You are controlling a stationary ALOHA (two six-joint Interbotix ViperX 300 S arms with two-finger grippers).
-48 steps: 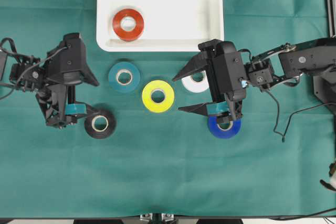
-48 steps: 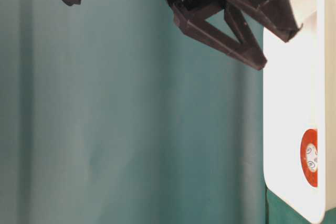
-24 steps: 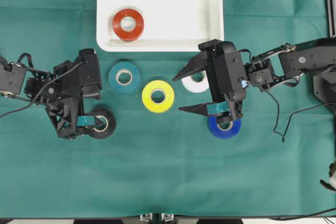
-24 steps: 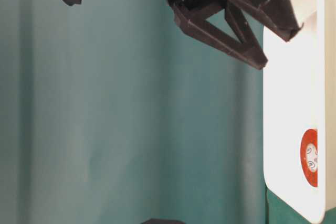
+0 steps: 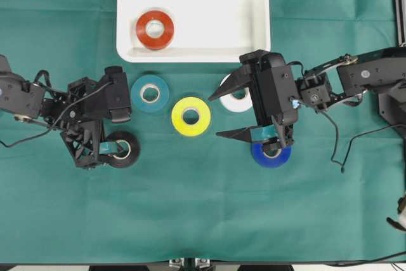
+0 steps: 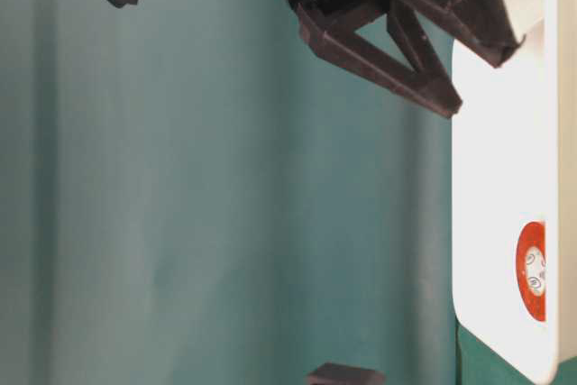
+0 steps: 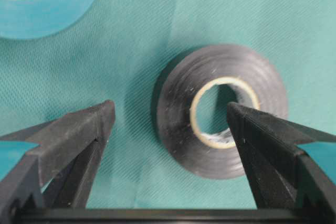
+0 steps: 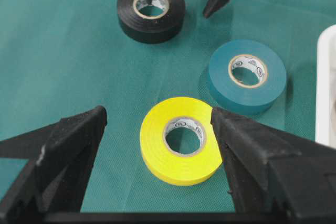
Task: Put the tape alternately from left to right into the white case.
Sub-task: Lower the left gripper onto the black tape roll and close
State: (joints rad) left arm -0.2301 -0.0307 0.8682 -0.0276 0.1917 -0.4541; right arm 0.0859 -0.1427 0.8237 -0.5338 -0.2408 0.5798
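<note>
Looking down from overhead, the left gripper (image 5: 113, 149) sits low over the black roll (image 5: 121, 150), which lies flat on the green tabletop (image 5: 203, 214) with its core pointing up; the fingers are spread wide and hold nothing. The teal roll (image 5: 150, 93) lies just up and to the right of it, the yellow roll (image 5: 191, 116) further right, and the white roll (image 5: 236, 99) and blue roll (image 5: 271, 152) sit partly under the right gripper (image 5: 222, 113), whose fingers also gape wide and empty. The red roll (image 5: 155, 29) already lies inside the white case (image 5: 254, 42), near its lower left corner. From table level, the right arm's open fingers (image 6: 442, 96) show near the case rim, with the red roll inside, and a dark part of the left arm shows at the bottom edge. Through the left wrist camera, one finger (image 7: 79, 129) stands on the cloth outside the black roll's wall and the other (image 7: 262, 129) reaches over the core hole, so closing should pinch one side of the ring; the teal roll is near but apart and shouldn't get in the way. From the right wrist camera, the yellow roll lies between that arm's open fingers, and the left arm's fingertips show at the black roll.
</note>
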